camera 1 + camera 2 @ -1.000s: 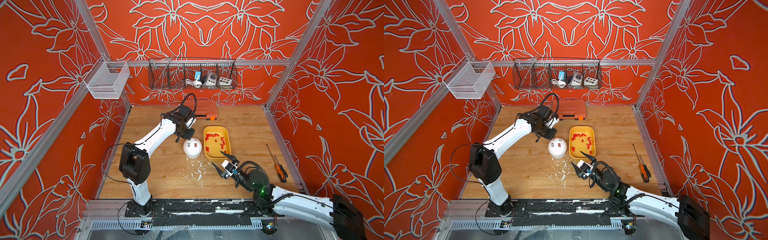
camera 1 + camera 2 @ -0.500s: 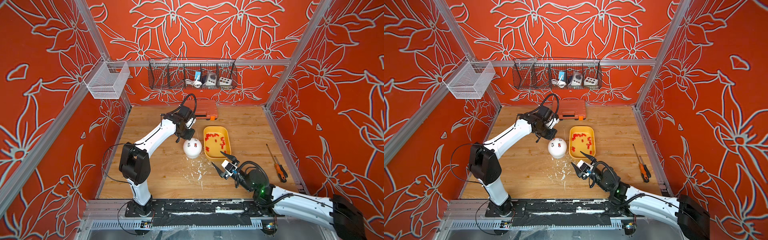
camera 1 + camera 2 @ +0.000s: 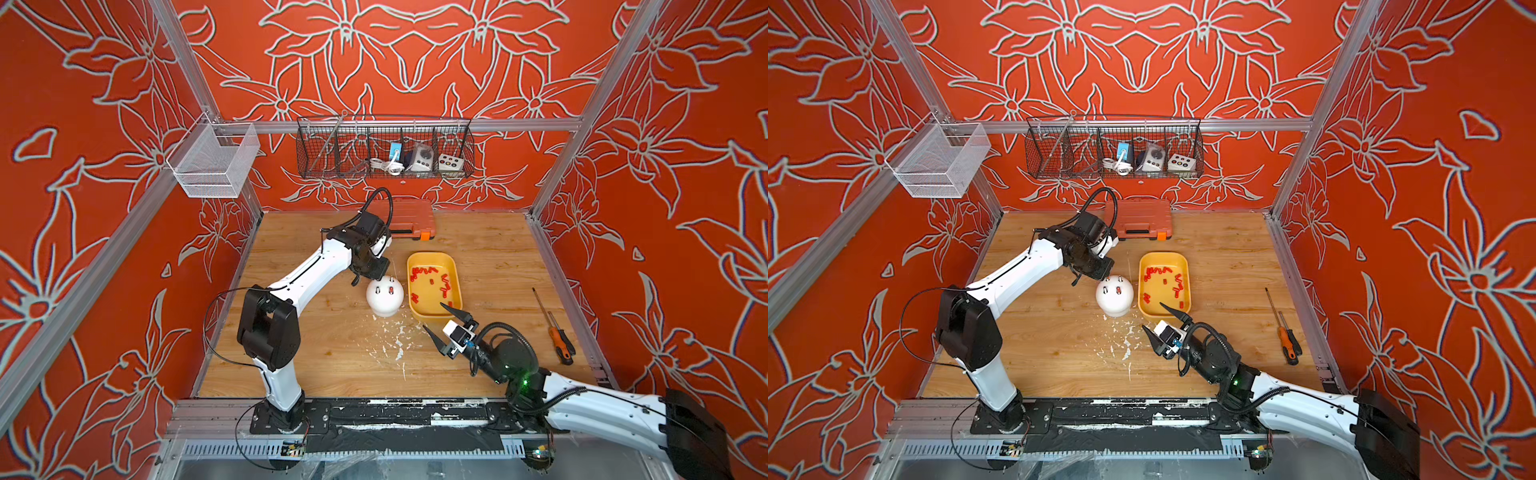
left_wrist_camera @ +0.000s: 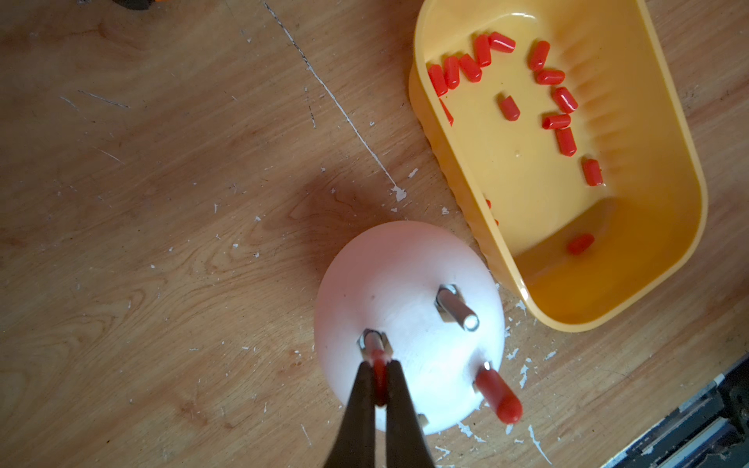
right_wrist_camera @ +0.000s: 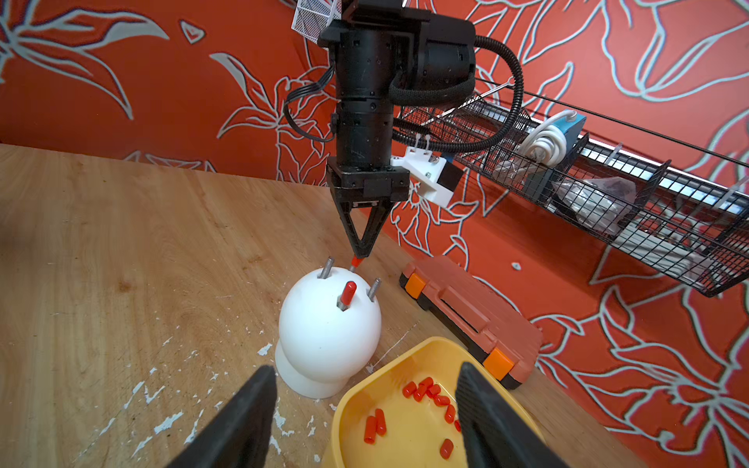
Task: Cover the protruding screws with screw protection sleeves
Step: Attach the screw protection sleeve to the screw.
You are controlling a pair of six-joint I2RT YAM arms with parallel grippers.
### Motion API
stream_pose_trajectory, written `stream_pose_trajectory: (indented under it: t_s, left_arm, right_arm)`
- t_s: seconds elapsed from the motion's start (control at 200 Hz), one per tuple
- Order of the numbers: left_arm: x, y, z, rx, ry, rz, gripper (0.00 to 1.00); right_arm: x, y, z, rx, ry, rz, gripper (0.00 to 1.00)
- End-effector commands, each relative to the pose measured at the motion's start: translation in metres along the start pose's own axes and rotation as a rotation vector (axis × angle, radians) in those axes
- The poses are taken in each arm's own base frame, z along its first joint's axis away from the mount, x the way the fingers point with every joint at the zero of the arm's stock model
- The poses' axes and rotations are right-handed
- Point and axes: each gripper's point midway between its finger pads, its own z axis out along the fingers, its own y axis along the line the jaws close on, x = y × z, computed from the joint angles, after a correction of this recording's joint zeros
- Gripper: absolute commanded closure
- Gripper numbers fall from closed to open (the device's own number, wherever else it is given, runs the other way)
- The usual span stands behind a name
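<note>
The white dome (image 3: 384,297) stands on the wood left of the yellow tray (image 3: 432,254). My left gripper (image 4: 379,375) is shut on a red screw protection sleeve (image 4: 379,379), whose lower end sits on a grey protruding screw (image 4: 372,343) at the dome's far side. In the right wrist view the left gripper (image 5: 358,256) points straight down there. Another screw wears a red sleeve (image 5: 347,293). Two screws (image 5: 326,267) (image 5: 375,288) stand bare. Several loose sleeves (image 4: 565,142) lie in the tray. My right gripper (image 3: 432,316) hovers open and empty in front of the tray's near end.
An orange tool case (image 3: 409,218) lies at the back, close behind my left wrist. An orange-handled screwdriver (image 3: 557,332) lies near the right wall. White flakes (image 3: 395,336) litter the wood in front of the dome. A wire basket (image 3: 384,151) hangs on the back wall.
</note>
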Motion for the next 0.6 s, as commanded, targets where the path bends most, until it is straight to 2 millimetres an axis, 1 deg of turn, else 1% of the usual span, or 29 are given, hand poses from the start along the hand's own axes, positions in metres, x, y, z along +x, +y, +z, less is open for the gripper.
stream_pose_trajectory:
  t_s: [0.0,0.125,0.195,0.596]
  left_arm:
    - [0.005,0.002,-0.018,-0.022,-0.009,-0.003,1.0]
    - [0.004,0.002,-0.022,-0.027,-0.016,0.001,1.0]
    - [0.004,0.002,-0.021,-0.028,-0.014,0.004,1.0]
    - [0.013,0.003,0.004,-0.015,0.04,0.001,1.0]
  right_arm:
    - [-0.004,-0.001,-0.001,0.001,-0.018,0.002,0.29]
    - [-0.004,-0.001,0.0,0.001,-0.018,0.002,0.29]
    - [-0.004,-0.001,0.0,0.0,-0.018,0.002,0.29]
    - [-0.004,-0.001,-0.001,-0.002,-0.02,0.002,0.28]
